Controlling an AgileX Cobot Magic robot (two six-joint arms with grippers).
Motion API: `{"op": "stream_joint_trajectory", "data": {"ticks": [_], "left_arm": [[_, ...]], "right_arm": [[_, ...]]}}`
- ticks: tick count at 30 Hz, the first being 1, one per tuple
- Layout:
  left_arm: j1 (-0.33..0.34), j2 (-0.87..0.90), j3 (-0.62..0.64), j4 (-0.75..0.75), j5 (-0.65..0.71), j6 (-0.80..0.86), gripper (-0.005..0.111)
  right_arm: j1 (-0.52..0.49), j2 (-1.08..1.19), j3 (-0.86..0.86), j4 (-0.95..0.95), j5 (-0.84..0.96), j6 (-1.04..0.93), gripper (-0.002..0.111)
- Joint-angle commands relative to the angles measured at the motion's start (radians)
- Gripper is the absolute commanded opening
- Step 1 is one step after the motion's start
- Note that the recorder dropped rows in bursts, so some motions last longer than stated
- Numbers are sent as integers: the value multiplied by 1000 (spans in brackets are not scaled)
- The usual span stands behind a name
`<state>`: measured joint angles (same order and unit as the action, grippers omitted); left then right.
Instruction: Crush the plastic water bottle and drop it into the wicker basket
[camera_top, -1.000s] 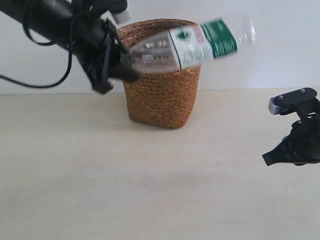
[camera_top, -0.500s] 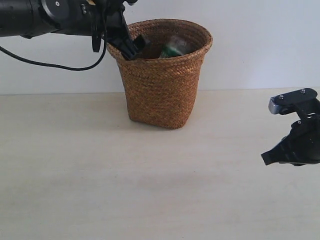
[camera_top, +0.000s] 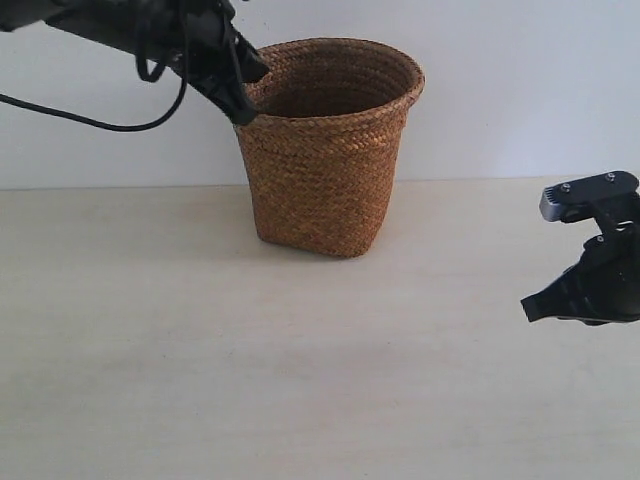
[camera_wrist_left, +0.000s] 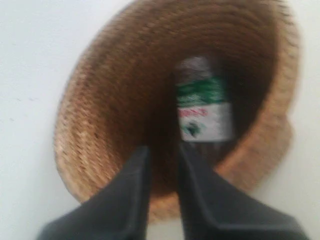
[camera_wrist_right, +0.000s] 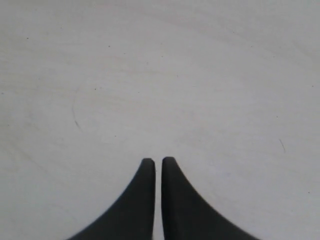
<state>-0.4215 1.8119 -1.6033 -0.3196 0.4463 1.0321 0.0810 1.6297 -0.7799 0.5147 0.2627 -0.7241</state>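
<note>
One plastic water bottle (camera_wrist_left: 202, 107) | we find it inside wicker basket (camera_top: 325, 170) | left hand (camera_wrist_left: 162, 150) nearly closed, empty, by the rim | right hand (camera_wrist_right: 154, 161) closed, empty, over bench (camera_top: 300, 380) | risk: we snag the rim on withdrawal and tip the basket.

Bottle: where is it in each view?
Exterior: not visible, hidden down in the basket.
Left wrist: bottle inside the basket, past the left gripper.
Right wrist: not in it; only table and right gripper.
Shared landmark: basket rim, exterior and left wrist.
</note>
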Motion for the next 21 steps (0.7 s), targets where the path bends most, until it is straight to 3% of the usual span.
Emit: {"op": "stream_joint_trajectory", "data": {"ticks": [1,10,15,17,21], "left_arm": [[20,-67,-9,37,193,-54,4],[68,-116,-9,155,474,-433,4],[101,-128,-9,298,750,-644,4],[120,-136,-2,312,775,-701,4],[142,-227,126,320,775,-786,4]], "right_arm": [[-1,-25,0,48,5,-7,0],[-1,-37,-151,137,266,27,0],[-1,-37,-249,111,383,95,0],[-1,-41,-257,26,422,142,0],[-1,-109,-257,-536,519,564,0]]}}
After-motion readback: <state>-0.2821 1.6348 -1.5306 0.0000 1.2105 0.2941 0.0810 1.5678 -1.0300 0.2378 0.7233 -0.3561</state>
